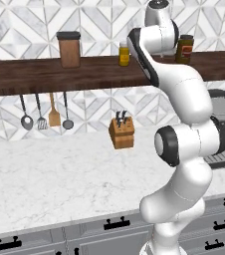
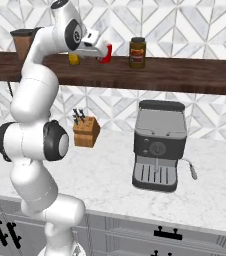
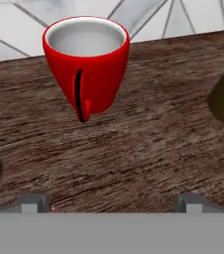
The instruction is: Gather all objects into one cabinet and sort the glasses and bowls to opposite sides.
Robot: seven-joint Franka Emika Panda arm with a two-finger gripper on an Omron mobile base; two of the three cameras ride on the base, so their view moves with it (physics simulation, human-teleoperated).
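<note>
A small glossy red cup (image 3: 86,64) with a white inside stands upright on the dark wooden shelf (image 3: 134,154). My gripper (image 3: 112,202) is open, its two fingertips (image 3: 32,201) spread wide just short of the cup, with nothing between them. From the right base view the gripper (image 2: 99,49) is up at shelf height with the red cup (image 2: 105,54) right at its tip. The grey cabinet, the beige cup, the other red cup and the black bowl are out of view.
On the shelf stand a brown canister (image 1: 69,49), a yellow jar (image 1: 124,54) and a dark jar with a red label (image 2: 137,52), close on either side of the cup. Below on the marble counter (image 1: 59,179) are a knife block (image 1: 121,132) and a coffee machine (image 2: 159,145).
</note>
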